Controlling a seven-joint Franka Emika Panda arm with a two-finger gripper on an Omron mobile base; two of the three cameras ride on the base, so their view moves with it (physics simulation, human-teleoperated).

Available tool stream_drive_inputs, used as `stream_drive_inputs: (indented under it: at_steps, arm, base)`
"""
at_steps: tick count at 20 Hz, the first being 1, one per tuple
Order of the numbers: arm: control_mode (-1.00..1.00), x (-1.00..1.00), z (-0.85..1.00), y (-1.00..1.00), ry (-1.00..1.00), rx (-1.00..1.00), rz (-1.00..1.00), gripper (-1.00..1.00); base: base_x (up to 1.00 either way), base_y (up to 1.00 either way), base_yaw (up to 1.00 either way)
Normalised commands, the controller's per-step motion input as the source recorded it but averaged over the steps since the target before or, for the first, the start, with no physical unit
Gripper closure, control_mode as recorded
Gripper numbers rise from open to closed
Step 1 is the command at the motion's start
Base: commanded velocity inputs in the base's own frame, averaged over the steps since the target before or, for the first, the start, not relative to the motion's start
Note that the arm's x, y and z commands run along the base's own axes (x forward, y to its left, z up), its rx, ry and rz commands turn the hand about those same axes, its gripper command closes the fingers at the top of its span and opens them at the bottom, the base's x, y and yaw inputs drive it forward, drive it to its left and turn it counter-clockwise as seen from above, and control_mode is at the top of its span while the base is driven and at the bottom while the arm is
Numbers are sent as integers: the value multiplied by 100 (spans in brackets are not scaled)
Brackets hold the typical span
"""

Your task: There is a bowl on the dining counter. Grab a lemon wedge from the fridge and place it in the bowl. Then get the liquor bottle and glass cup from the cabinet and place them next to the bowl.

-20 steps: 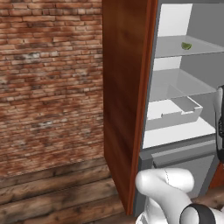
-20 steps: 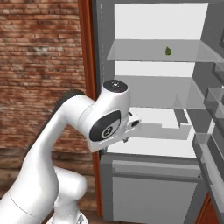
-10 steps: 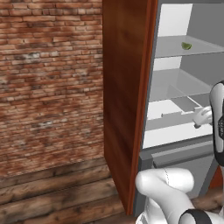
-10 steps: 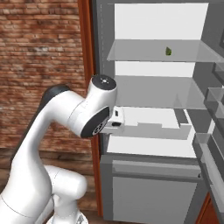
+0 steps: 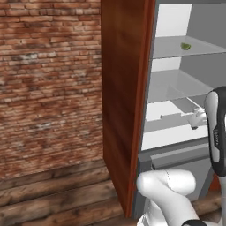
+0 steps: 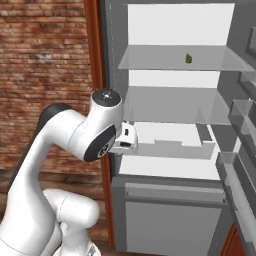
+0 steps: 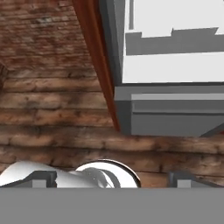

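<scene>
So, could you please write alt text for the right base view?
An open fridge shows white shelves, with a small green lemon wedge on the top glass shelf. The white robot arm bends in front of it, beside a brick wall.

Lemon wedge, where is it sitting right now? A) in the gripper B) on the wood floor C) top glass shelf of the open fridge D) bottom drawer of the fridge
C: the small green lemon wedge lies on the top glass shelf of the open fridge, with nothing touching it.
</scene>
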Motion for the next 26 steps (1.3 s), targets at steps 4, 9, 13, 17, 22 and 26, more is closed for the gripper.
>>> stream_drive_inputs:
  at_steps: [4, 9, 13, 17, 22, 26]
  arm:
    - [100, 0, 0, 0, 0, 0, 0, -100]
    - [100, 0, 0, 0, 0, 0, 0, -100]
    - [100, 0, 0, 0, 0, 0, 0, -100]
    - [100, 0, 0, 0, 0, 0, 0, -100]
    - [100, 0, 0, 0, 0, 0, 0, -100]
    - [100, 0, 0, 0, 0, 0, 0, -100]
  base:
    - [30, -96, -4]
    - [48, -82, -2]
    - [73, -8, 0]
    - [78, 0, 0]
    - [66, 0, -2]
    - [51, 0, -3]
